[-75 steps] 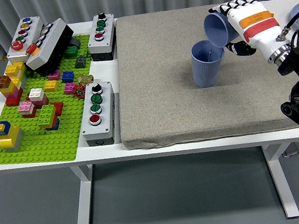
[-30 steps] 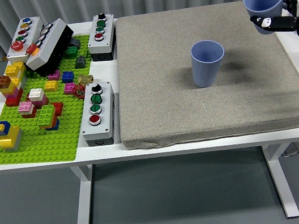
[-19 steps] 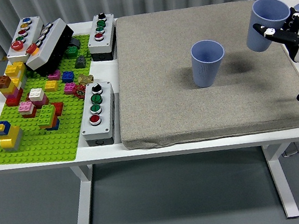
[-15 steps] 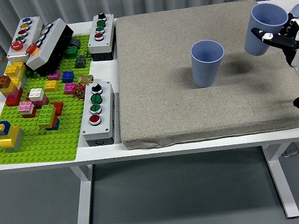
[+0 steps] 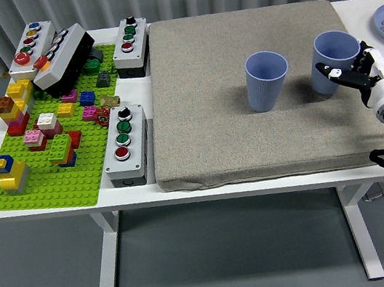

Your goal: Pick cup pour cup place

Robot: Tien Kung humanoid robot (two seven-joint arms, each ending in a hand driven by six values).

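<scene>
Just above the grey mat (image 5: 209,111), right hand (image 5: 357,72) has lowered its blue cup (image 5: 332,61) from high at 1 o'clock to 3 o'clock of the second cup (image 5: 267,80), upright. Fingers clasp it; pouring looks finished, release remains.

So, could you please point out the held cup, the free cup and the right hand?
Held cup (image 5: 331,60), head view, its side wall.
Free cup (image 5: 267,87), head view, its side wall.
Right hand (image 5: 351,72), head view, middle of the hand.

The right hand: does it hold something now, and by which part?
The right hand holds the right-hand blue plastic cup by its side wall, upright just above the grey mat.
</scene>
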